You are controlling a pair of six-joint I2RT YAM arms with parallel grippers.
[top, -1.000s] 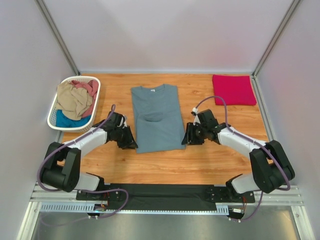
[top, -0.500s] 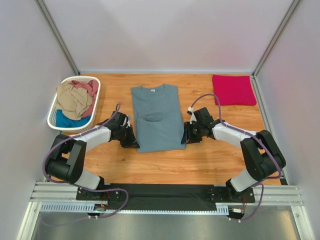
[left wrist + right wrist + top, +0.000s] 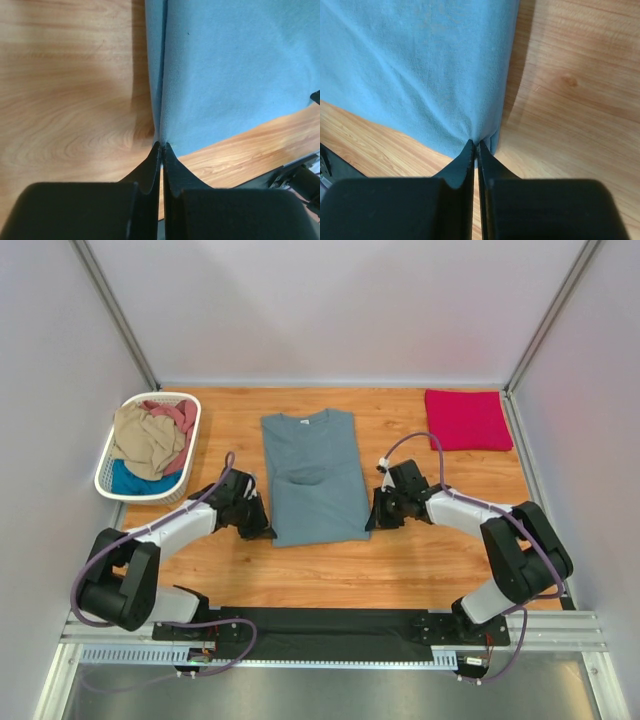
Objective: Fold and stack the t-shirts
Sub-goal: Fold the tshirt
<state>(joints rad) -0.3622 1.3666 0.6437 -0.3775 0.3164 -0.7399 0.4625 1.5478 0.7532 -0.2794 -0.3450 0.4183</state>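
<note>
Fingers [image 3: 150, 167] of L gripper [image 3: 266, 531] & R gripper [image 3: 370, 524] clamp near corners of grey-blue t-shirt [image 3: 315, 475], prob. to fold hem toward far collar; crimson t-shirt [image 3: 468, 420] lies folded far right.

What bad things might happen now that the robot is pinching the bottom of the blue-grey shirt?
1. The left pincer and right pincer hold the slate grey-blue fabric t-shirt only by their very tips, at its near corners, so the cloth might slip out when lifted.
2. The shirt's side edge shows stacked layers; a pincer may have caught just some, and the fold might fall open.
</note>
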